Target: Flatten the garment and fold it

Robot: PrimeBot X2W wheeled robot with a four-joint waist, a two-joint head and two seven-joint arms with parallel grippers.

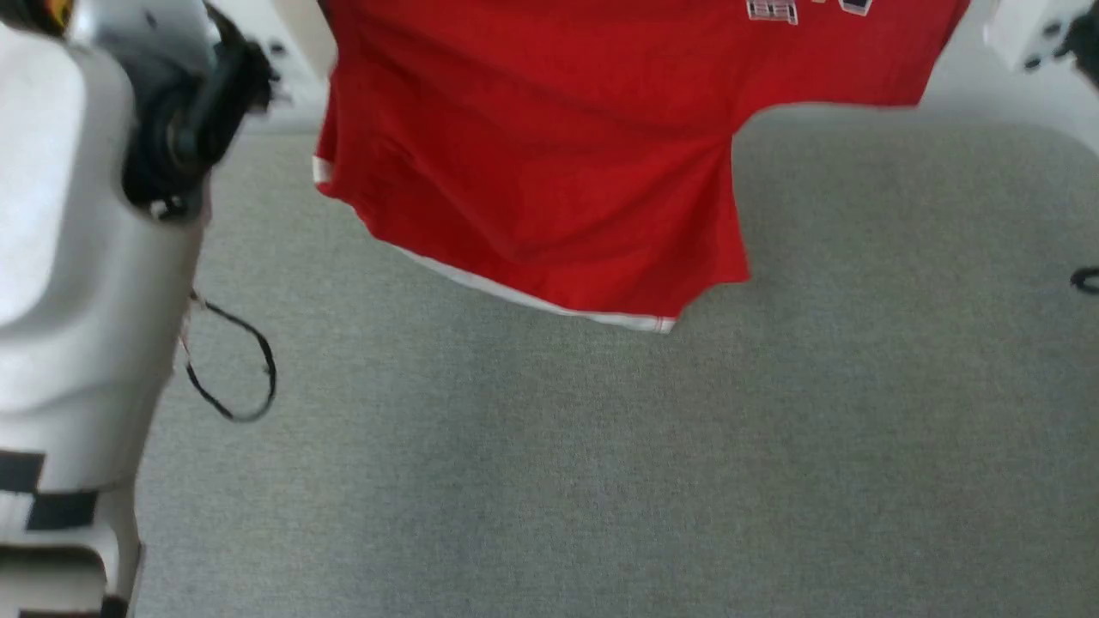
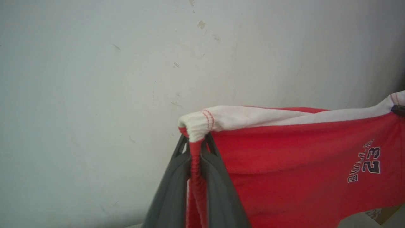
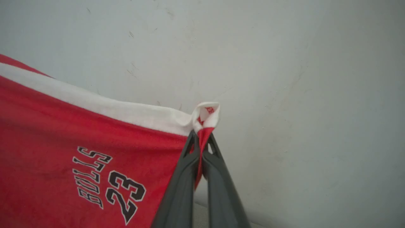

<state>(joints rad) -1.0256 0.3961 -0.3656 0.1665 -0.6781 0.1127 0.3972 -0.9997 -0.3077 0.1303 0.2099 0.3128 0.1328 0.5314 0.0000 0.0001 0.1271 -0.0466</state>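
Red garment [image 1: 532, 154] hanging, top edge level, left pincer [image 2: 196, 141] to right pincer [image 3: 200, 137]

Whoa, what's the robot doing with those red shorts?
It is holding the red shorts up in the air, spread between its two arms. The left gripper is shut on one top corner, and the right gripper is shut on the other. The shorts hang above the grey surface, not yet laid flat or folded.
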